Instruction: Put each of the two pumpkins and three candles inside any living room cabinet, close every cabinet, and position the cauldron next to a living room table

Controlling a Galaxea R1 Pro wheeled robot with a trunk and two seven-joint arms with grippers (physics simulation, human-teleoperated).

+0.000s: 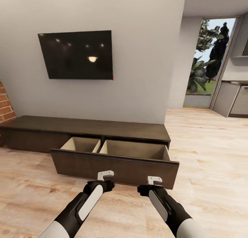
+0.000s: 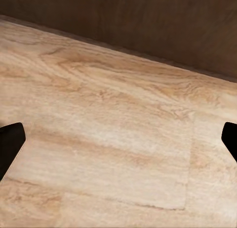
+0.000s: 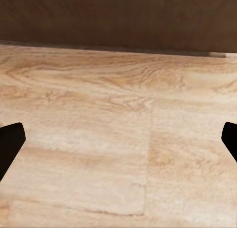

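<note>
Facing one cabinet (image 1: pixel 86 128), two pincers (image 1: pixel 105 175) (image 1: pixel 154 179) spread, one drawer (image 1: pixel 115 166) out

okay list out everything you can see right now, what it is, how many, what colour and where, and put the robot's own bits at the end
cabinet: one, dark brown, long and low against the grey wall
open drawer: one, dark-brown front, pale wood inside, two compartments with nothing visible in them, pulled out toward the robot
television: one, black, on the wall above the cabinet
brick: one patch, red, far left edge
floor: pale wood planks
glass door: one, green plants outside, back right
kitchen units: grey, far right
left gripper: one, pale grey with black fingers, open, low before the drawer front
right gripper: one, same colours, open, beside the left one
</note>
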